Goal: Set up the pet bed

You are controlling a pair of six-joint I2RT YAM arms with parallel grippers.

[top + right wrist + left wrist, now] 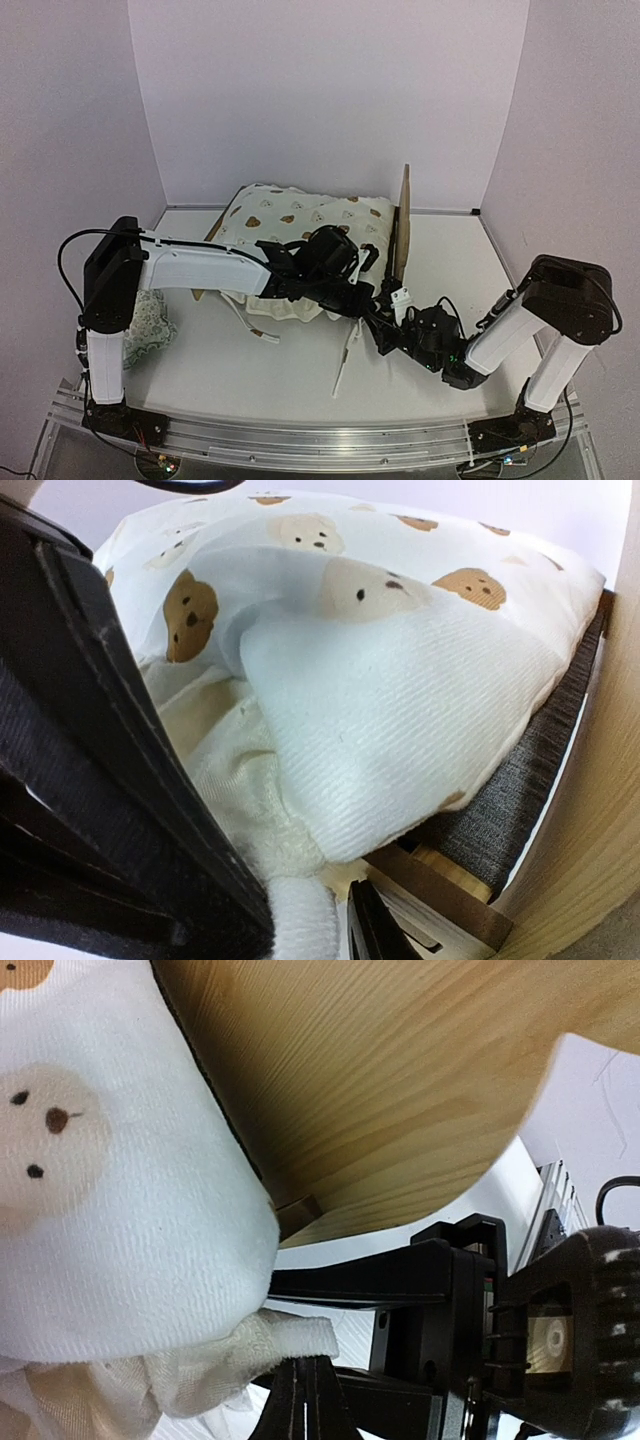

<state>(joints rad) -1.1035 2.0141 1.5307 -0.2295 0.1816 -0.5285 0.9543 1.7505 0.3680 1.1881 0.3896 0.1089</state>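
The pet bed [403, 225] stands at the back centre, its plywood headboard upright on the right. Up close I see its wood [400, 1080] and its dark grey base [520, 790]. A cream bear-print cover [300, 215] lies heaped over it. At the bed's front right corner my left gripper [367, 287] is shut. A folded edge of the cover [100, 1210] lies right at its tips [303, 1375]; whether it is pinched is unclear. From the right, my right gripper [385, 318] meets it. In the right wrist view this gripper [315, 930] is closing on a thick bunched edge of the cover [400, 680].
A small floral pillow [150, 325] lies at the left beside the left arm's base. Cover ties [340, 375] trail onto the table in front of the bed. White walls close in the back and both sides.
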